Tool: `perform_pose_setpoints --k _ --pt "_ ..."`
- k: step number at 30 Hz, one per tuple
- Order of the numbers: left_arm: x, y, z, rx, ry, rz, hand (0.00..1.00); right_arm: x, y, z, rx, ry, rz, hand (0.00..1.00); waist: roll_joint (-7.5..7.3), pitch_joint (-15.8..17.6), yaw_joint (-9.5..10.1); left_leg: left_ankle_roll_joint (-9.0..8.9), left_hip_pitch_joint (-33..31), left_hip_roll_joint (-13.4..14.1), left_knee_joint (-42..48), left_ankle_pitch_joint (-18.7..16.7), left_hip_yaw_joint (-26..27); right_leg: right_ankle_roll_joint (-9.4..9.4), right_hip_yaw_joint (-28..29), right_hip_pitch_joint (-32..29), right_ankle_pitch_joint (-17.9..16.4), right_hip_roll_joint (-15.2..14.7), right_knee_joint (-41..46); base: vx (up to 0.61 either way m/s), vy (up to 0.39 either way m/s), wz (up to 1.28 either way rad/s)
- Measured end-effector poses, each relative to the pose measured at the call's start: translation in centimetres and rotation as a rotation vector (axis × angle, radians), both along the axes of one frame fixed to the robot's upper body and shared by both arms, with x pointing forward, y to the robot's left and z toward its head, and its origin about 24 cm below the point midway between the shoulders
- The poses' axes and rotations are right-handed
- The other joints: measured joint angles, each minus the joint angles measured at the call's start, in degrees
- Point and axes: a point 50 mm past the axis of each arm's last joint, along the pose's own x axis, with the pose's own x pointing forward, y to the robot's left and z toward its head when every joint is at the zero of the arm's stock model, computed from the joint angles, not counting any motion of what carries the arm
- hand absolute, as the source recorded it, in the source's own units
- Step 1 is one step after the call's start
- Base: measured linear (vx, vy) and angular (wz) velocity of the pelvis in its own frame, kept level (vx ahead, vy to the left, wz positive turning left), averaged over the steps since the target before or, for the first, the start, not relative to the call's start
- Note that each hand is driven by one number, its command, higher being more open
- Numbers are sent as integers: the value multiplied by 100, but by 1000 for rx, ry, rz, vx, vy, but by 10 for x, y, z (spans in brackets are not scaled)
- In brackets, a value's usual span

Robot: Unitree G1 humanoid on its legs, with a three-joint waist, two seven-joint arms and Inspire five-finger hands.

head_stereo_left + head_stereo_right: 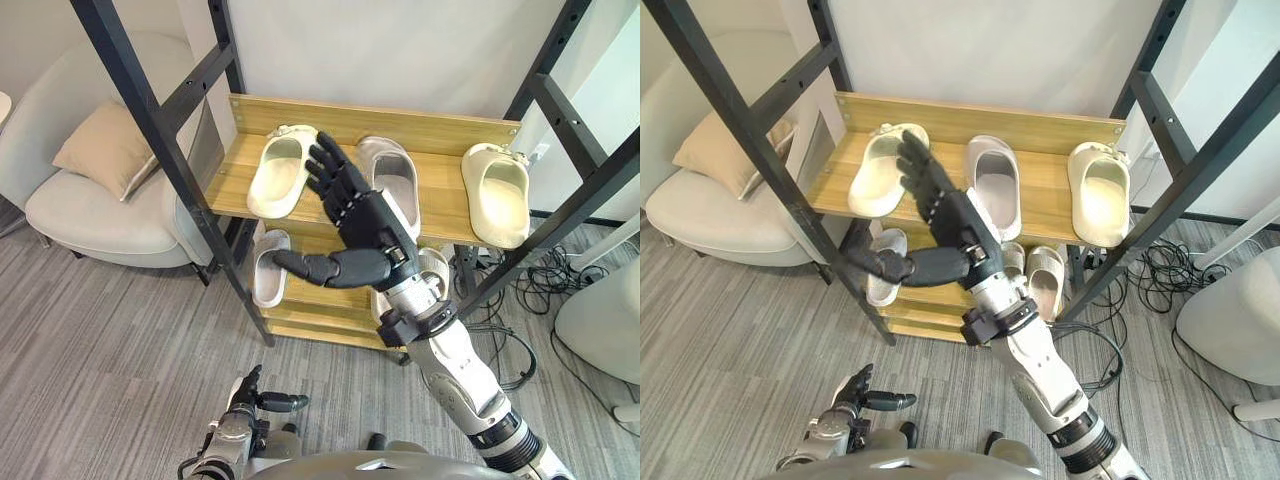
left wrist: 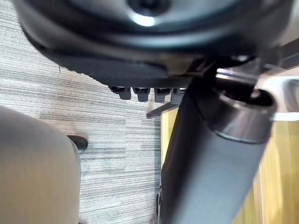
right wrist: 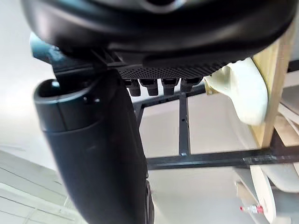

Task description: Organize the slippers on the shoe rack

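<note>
The shoe rack point(image 1: 400, 122), a black frame with wooden shelves, takes the middle and upper part of the frame, and a pale armchair point(image 1: 90, 215) sits at the upper left. On the top shelf three slippers lie side by side but apart, toes toward the back wall: a left cream slipper point(image 1: 282, 172), a grey slipper point(image 1: 395, 182) in the middle and a right cream slipper point(image 1: 497, 195). Below, a lower grey slipper point(image 1: 268, 268) lies at the left end of the next shelf, with more pale slippers point(image 1: 1045, 280) toward its right end, partly hidden by the arm. The right hand point(image 1: 362, 218) hangs at frame centre, in front of the top shelf and over the gap between the left cream slipper and the grey one; its fingers are straight and spread, thumb stuck out to the left, and it holds nothing. The left hand point(image 1: 250, 392) hangs low at the bottom edge, relaxed and empty. This looks like a reach toward the top shelf with no slipper grasped. Since the grey one splits the cream pair, the next move probably calls for lowering onto one slipper and closing on its strap; which one, I cannot tell.
</note>
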Motion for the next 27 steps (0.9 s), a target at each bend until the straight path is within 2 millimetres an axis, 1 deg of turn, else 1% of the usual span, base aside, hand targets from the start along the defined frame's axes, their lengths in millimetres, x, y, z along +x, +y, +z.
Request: perform_pose_setpoints --k 3,4,7,8,11,13,14,18,20,24,27 --pt "-1 -1 0 -2 2 1 100 4 -11 3 -30 -31 -114 100 33 -23 -2 0 3 0 0 0 5 3 7 0 2 0 -4 0 0 0" --pt "-2 -1 -1 -3 4 1 100 8 -23 6 -63 -59 -213 100 62 -43 -3 0 3 1 0 0 7 5 8 1 4 0 -15 0 0 0" --pt "-5 -1 -1 -4 9 3 100 12 -44 12 -121 -109 -374 100 111 -81 -16 0 2 2 -4 0 9 12 11 3 9 1 -31 0 0 0" --pt "-5 -1 -1 -4 9 4 100 13 -48 14 -136 -122 -404 100 123 -89 -21 0 2 2 -6 0 10 15 12 3 11 2 -36 0 0 0" --pt "-7 -1 -2 -6 10 6 100 17 -68 26 -219 -203 -537 100 170 -118 -41 1 -1 4 -17 0 12 22 14 2 17 6 -56 0 0 0" --pt "-8 -1 -2 -6 12 7 100 20 -76 34 -274 -251 -591 100 179 -123 -60 1 -4 5 -23 0 12 24 14 2 19 9 -65 0 0 0" --pt "-9 -1 -2 -7 12 10 100 22 -82 40 -315 -287 -629 100 179 -123 -83 1 -6 8 -32 0 12 25 15 1 19 12 -75 0 0 0" --pt "-9 0 -1 -9 6 16 100 25 -90 48 -411 -341 -696 100 171 -134 -117 4 -10 8 -68 2 15 32 15 -1 25 15 -110 0 0 0" --pt "-10 0 -2 -10 8 16 100 29 -94 47 -458 -344 -717 100 169 -148 -134 5 -20 6 -79 1 17 36 16 -6 28 15 -135 0 0 0" --pt "-10 -1 -2 -23 9 8 100 37 -101 38 -536 -299 -763 100 169 -154 -136 12 -35 7 -101 -3 15 43 22 -10 36 22 -190 0 0 0" --pt "-10 -1 -2 -24 8 7 100 40 -109 35 -549 -266 -800 100 167 -155 -135 19 -48 3 -102 -8 15 50 34 -12 47 23 -228 7 3 -1"
